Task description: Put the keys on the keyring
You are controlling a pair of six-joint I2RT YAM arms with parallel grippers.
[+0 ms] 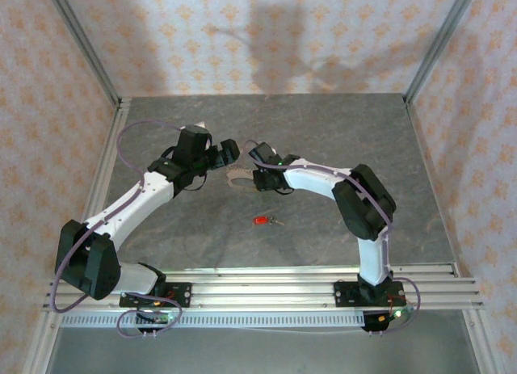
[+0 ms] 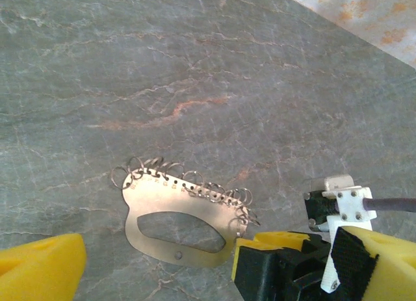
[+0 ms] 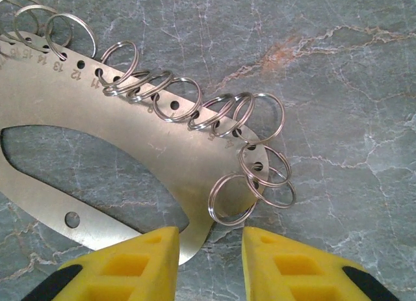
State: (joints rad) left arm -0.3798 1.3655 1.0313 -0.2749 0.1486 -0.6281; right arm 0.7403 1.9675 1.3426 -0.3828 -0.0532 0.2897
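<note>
Low in the right wrist view, I am watching the right gripper (image 3: 209,252) standing part-open astride the near tip of the keyring (image 3: 130,132), its length running toward upper left, the left gripper (image 1: 230,153) gaping empty alongside, and the key (image 1: 260,220) lying well apart below both in the overhead view.

Red-headed key (image 1: 261,220), silvery keyring (image 3: 182,158), yellow-fingered right tool (image 3: 209,235), grey marbled table (image 1: 323,132), peach-patterned walls (image 1: 242,35).

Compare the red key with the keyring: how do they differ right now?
The key is tiny with a red head; the keyring is a larger pale metal plate with an oval cutout and a fringe of split rings. The key lies alone on the open grey table; the keyring's end sits between the open fingers of the right tool. Both lie flat.
</note>
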